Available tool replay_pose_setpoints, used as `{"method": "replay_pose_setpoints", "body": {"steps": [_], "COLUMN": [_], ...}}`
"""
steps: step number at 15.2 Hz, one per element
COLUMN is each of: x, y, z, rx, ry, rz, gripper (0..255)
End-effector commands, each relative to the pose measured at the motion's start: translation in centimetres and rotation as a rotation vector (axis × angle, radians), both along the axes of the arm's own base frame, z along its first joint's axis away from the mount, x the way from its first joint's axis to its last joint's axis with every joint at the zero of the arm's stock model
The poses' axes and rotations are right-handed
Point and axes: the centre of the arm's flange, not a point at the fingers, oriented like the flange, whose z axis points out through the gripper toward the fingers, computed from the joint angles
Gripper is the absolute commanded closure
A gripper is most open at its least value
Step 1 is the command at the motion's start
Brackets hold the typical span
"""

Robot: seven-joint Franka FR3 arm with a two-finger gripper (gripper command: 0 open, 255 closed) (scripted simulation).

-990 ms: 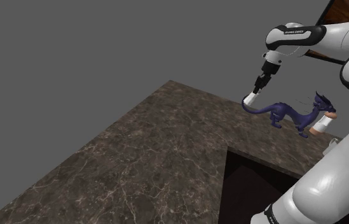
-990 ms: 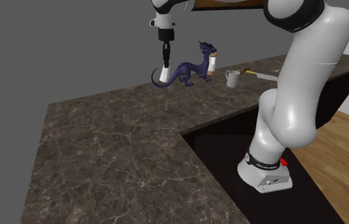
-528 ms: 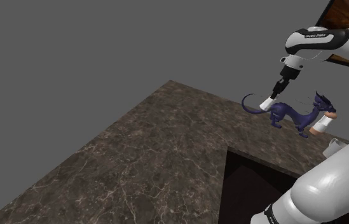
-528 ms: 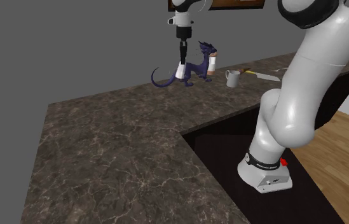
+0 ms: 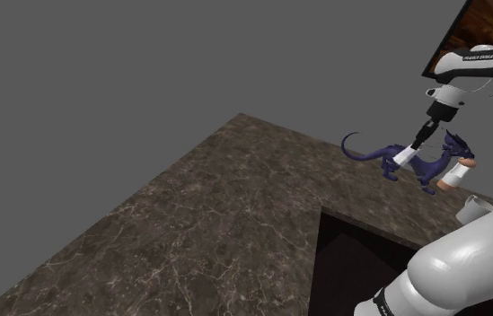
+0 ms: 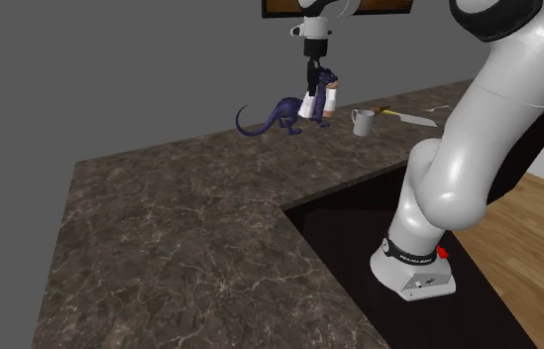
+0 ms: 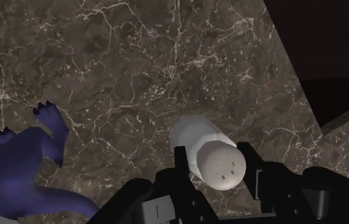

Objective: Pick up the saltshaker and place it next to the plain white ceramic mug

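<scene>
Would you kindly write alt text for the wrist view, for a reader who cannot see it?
The black gripper clasps a white saltshaker, holed cap toward the camera, over a dark marbled countertop. A purple dragon figurine stands on the counter beside it.

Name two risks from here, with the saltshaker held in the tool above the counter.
1. The saltshaker hangs close to the purple dragon figurine; travelling low toward the mug, it might knock the figurine over.
2. The tool clasps the saltshaker near its cap end, so it might tilt or slip when set down.
</scene>
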Motion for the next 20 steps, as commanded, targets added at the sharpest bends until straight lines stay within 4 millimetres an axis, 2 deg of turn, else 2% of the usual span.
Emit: {"method": "replay_pose_setpoints", "body": {"steps": [1, 12, 13, 20], "x": [-2.5, -15.6, -17.5, -17.5], "y": [-1.2, -7.5, -8.4, -8.4], "z": [-0.2, -0.1, -0.1, -3.8], "rx": [0.000, 0.000, 0.000, 0.000], "ry": [0.000, 0.000, 0.000, 0.000], "rz": [0.002, 0.002, 0.002, 0.002], "gripper": [255, 255, 255, 255]}}
